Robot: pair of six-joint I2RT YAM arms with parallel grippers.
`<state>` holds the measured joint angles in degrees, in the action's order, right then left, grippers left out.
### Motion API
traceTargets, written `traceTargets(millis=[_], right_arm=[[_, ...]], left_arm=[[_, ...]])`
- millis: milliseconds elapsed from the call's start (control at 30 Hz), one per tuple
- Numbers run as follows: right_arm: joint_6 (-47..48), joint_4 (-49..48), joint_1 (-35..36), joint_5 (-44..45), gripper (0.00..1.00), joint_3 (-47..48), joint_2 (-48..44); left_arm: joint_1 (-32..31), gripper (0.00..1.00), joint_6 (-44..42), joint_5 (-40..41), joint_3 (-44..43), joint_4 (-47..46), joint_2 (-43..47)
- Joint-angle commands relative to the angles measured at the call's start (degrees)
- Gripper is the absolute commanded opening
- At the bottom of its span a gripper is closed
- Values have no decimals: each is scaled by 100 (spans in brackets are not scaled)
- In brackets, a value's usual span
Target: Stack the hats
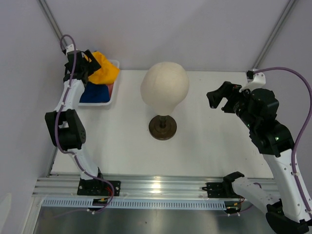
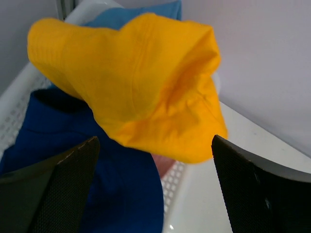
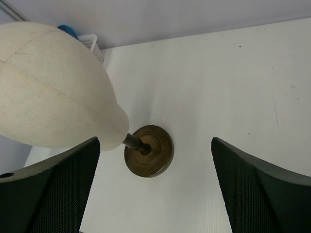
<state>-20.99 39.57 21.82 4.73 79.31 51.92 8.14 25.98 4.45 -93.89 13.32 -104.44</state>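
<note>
Four bucket hats point(image 1: 95, 92), yellow hat point(image 1: 105, 68) uppermost, are heaped in a white basket point(image 1: 99, 103) left of the mannequin head point(image 1: 165, 87), which is flanked by left gripper point(image 1: 91, 62) and right gripper point(image 1: 217, 101), both spread wide, empty.

The left arm point(image 1: 68, 95) and right arm point(image 1: 273, 141) are built of white links and black joints. Purple cables point(image 1: 280, 68) are run along them. Fingers point(image 2: 58, 189) are faced with black mesh.
</note>
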Motion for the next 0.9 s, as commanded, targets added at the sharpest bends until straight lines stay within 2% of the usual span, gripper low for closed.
traceTargets(millis=[0, 100, 200, 300, 400, 433, 500, 533, 667, 767, 867], right_arm=[[-150, -195, -20, -192, 99, -3, -296], [-177, -275, -20, -315, 99, -205, -463], [-168, -82, -12, -332, 99, -249, -560], [-98, 41, -12, -385, 99, -363, -709], [-54, 42, -20, -297, 100, -591, -946], [-28, 33, -20, -332, 99, -670, -1034], [-45, -63, -12, -315, 99, -907, -1262], [-89, -185, -12, -298, 100, -1004, -1350], [-168, -511, -20, -236, 100, -1391, -1571], [-194, -643, -12, -236, 99, -1593, -1536], [-238, -932, -20, -87, 99, -1839, -1492]], left_arm=[[38, 99, -777, 495, -578, -725, -523], [38, 97, -1243, 338, -674, -1163, -875], [47, 97, -1052, 689, -946, -1174, -1139], [100, 93, -902, 331, -1245, -1087, -1445], [100, 57, -893, 197, -1649, -798, -1780], [91, 33, -849, 188, -1885, -700, -1807], [100, 4, -805, 109, -1844, -664, -1764], [91, 1, -770, 65, -1722, -699, -1624], [-40, 1, -848, 134, -1343, -945, -1053], [-216, 1, -1191, 310, -1692, -692, -685], [-304, 1, -1096, 416, -1896, -190, -359]])
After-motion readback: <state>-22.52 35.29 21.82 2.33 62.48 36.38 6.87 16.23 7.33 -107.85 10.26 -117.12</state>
